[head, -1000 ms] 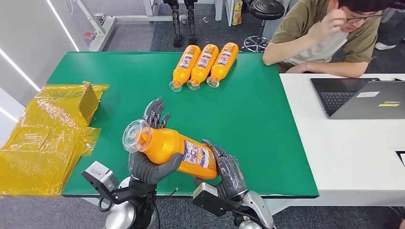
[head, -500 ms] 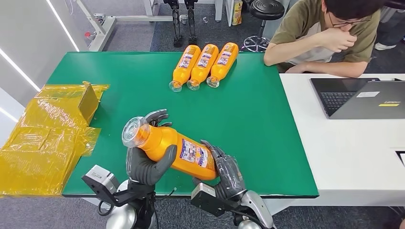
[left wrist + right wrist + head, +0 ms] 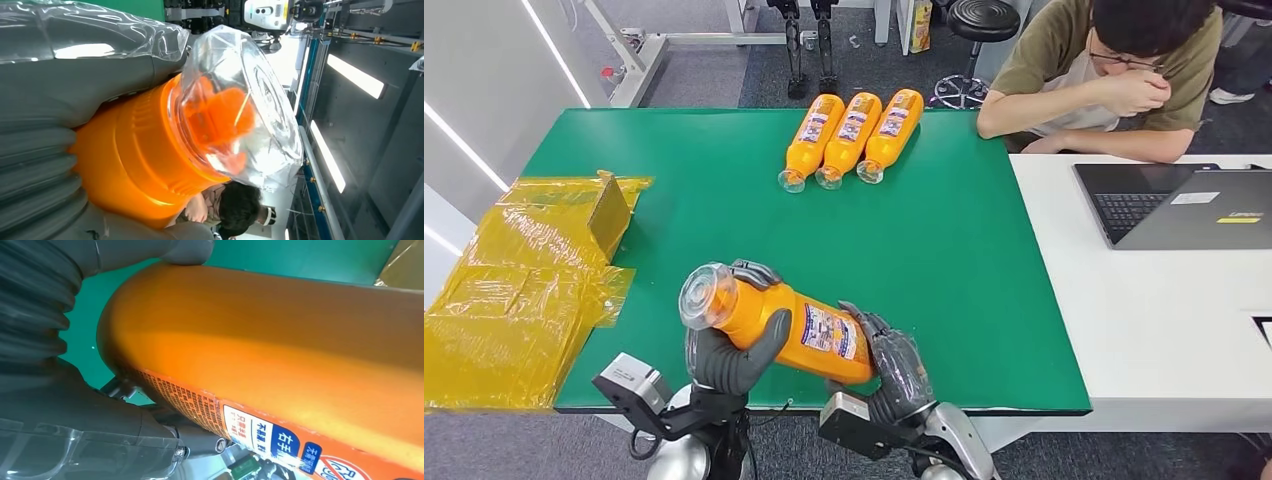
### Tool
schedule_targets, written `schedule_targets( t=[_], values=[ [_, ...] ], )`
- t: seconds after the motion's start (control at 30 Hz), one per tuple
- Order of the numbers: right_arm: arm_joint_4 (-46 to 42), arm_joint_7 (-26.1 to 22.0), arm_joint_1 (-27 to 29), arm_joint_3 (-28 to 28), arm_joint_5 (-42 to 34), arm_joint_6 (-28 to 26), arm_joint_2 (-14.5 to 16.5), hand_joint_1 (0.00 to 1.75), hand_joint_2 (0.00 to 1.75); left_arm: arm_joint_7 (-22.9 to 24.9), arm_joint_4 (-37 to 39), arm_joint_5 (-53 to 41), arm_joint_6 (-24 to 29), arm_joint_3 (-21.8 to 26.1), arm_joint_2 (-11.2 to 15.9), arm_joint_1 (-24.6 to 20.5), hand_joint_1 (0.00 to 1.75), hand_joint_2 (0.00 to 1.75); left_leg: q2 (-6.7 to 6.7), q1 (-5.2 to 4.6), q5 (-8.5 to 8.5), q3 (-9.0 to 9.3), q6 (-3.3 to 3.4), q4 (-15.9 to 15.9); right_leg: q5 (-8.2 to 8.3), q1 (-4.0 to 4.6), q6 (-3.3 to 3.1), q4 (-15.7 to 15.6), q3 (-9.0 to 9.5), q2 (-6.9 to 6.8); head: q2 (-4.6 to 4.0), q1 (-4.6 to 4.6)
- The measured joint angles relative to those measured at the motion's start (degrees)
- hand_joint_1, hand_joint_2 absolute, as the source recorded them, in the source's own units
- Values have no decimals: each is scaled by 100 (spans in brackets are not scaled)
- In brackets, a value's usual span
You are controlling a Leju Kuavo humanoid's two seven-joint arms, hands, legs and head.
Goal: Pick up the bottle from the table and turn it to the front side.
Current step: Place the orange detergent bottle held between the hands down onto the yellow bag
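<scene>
Green tabletop (image 3: 724, 180), with crumpled yellow wrapping (image 3: 514, 290) draped over its left edge. Three orange bottles (image 3: 852, 136) lying side by side along the far edge. Raised above the near edge, tilted: orange bottle (image 3: 779, 317), clear cap toward the left. Left hand (image 3: 724, 355) clamped around the neck end, right hand (image 3: 894, 365) clamped on the base.

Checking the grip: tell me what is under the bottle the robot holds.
Under the bottle, the left hand cups its neck end and the right hand its base end. The green table lies below; that patch is hidden.
</scene>
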Motion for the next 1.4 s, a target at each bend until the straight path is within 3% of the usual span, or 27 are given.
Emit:
schedule_targets(
  t=[0.1, 0.17, 0.27, 0.37, 0.53, 0.63, 0.8, 1.03, 1.23, 1.4],
  values=[
    [5, -63, 58, 0, 49, -358, 43, 0, 175, 39, -68, -248, 122, 90, 5, 26, 175, 175, 0, 0, 0, 0, 0, 0, 0, 0, 0, 0, 0, 0, 0, 0],
    [-46, -143, 131, 0, -33, -666, 91, 0, 175, 206, -101, -819, 511, 171, 31, 37, 175, 175, 0, 0, 0, 1, 0, 0, 0, 1, 0, 0, -1, 0, 0, 0],
    [-196, -271, 256, 0, -228, -929, 161, 0, 175, 759, -115, -2585, 1424, 297, 150, 36, 175, 175, 1, 0, 1, 1, -1, -1, -1, 2, -2, 4, -1, 1, 0, 1],
    [-323, -406, 319, 0, -484, -1011, 190, 0, 175, 1287, -115, -4119, 1851, 494, 403, 51, 175, 175, 2, 1, 2, 2, -4, -2, -3, 2, -5, 8, -2, 2, 0, 0],
    [-447, -738, 326, 0, -1180, -1103, 195, 0, 175, 2137, -112, -6104, 1917, 1044, 1237, 89, 175, 175, 9, 2, 7, 4, -13, -5, -7, 3, -17, 18, -9, 7, 0, -1],
    [-499, -1055, 321, -2, -1683, -1190, 244, 0, 175, 2302, -48, -6865, 1978, 1449, 1883, 68, 175, 175, 9, 3, 10, 3, -21, -5, -8, 4, -25, 29, -17, 6, 0, 0],
    [-559, -1397, 237, -4, -2238, -1318, 313, 0, 175, 1948, 446, -7409, 1768, 1813, 2873, -269, 175, 175, 5, 3, 18, 1, -35, -5, -4, 4, -37, 42, -28, 4, 0, 0],
    [-601, -1553, 157, -4, -2448, -1366, 315, 0, 175, 593, 1889, -7164, 898, 1548, 3897, -1392, 175, 175, 9, 2, 33, -3, -57, -4, 12, 9, -63, 49, -41, 5, 0, 2],
    [-647, -1550, 170, -2, -2465, -1397, 315, 0, 175, 529, 3291, -7577, 898, 869, 4225, -2343, 175, 175, 18, 2, 39, -5, -65, -3, 18, 10, -70, 55, -51, 14, 0, 2],
    [-724, -1468, 191, 5, -2440, -1349, 315, 0, 175, 642, 4117, -7701, 988, 432, 4138, -2799, 175, 175, 20, 1, 39, -15, -66, -3, 19, 9, -71, 56, -63, 16, 0, 2]
  ],
)
